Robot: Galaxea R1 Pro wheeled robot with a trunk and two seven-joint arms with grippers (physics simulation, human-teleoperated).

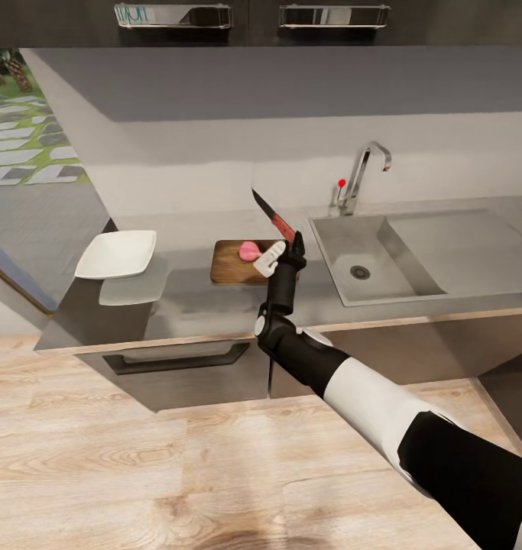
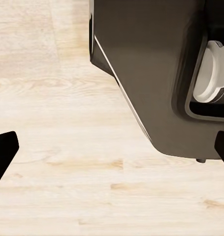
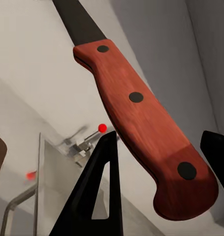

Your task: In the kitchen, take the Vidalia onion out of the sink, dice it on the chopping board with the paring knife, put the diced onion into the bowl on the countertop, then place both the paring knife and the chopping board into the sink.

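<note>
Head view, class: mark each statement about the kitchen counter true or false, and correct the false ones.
1. The right pincer holds the paring knife. True.
2. The chopping board lies in the sink. False: it lies on the countertop, left of the sink.
3. A pink piece sits on the chopping board. True.
4. The bowl holds the knife. False: the white bowl looks empty.
</note>
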